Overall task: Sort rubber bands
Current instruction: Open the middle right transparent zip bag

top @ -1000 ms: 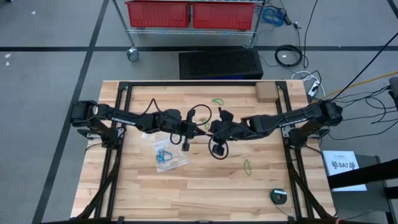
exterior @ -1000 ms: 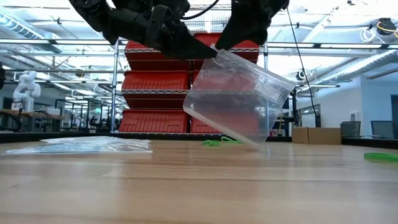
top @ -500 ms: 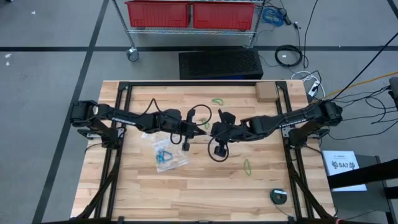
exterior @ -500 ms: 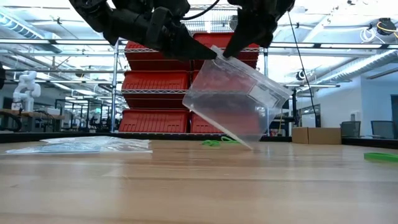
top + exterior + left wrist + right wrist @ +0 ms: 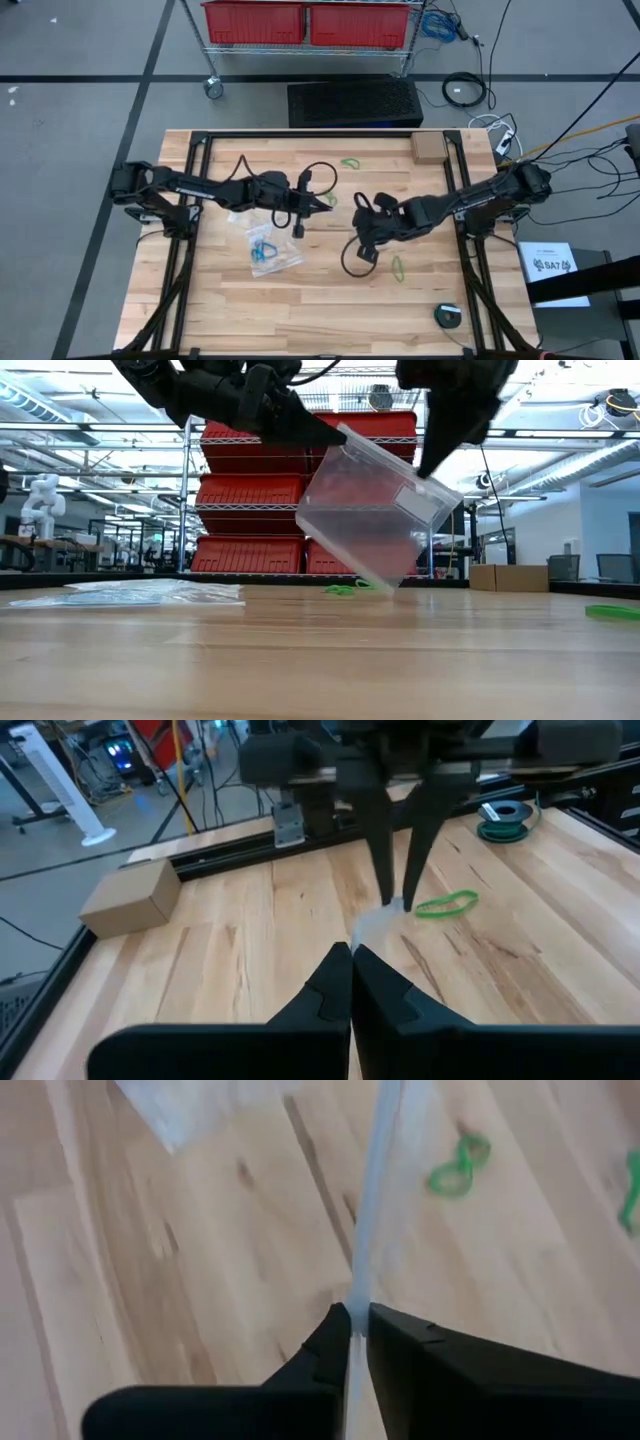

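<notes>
Both tools, left tool [image 5: 310,432] and right tool [image 5: 425,468], clenched on the clear bag [image 5: 375,510], stretching its mouth; next, load a green rubber band [image 5: 398,268].

Overhead, table-level and two wrist views share the table [image 5: 300,300].

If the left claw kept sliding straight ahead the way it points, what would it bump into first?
Probably the right gripper. The left gripper, shut on the clear plastic bag, points across the table at it, with the bag stretched between them. A green rubber band lies just beside that line; depth is uncertain.
</notes>
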Controlling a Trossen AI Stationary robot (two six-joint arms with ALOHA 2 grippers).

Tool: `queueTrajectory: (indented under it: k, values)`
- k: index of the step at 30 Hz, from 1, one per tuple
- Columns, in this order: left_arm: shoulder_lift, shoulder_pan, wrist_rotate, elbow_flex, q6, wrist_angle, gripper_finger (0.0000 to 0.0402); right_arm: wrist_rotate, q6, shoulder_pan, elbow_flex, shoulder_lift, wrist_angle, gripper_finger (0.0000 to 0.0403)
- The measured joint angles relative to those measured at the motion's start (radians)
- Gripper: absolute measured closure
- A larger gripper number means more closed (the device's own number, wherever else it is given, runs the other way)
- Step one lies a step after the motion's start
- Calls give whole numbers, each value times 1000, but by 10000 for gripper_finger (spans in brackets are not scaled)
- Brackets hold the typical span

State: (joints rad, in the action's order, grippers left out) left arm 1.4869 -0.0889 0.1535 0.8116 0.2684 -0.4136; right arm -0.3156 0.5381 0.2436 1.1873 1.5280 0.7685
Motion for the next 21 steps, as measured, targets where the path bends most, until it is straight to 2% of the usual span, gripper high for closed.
queueTrajectory:
  k: [6,12,15,17,21]
  values:
    - [-17,-3,-2,0,0,12,400,1,121,47,-1,0,109,389]
    - [-28,-2,-1,0,0,20,400,6,203,81,0,0,135,387]
    - [-28,-2,-1,0,0,46,400,26,214,102,0,0,127,366]
    - [-32,-5,-13,0,0,57,400,54,240,119,-4,1,147,342]
    - [-32,-5,-14,0,-1,73,400,45,255,134,-3,1,131,292]
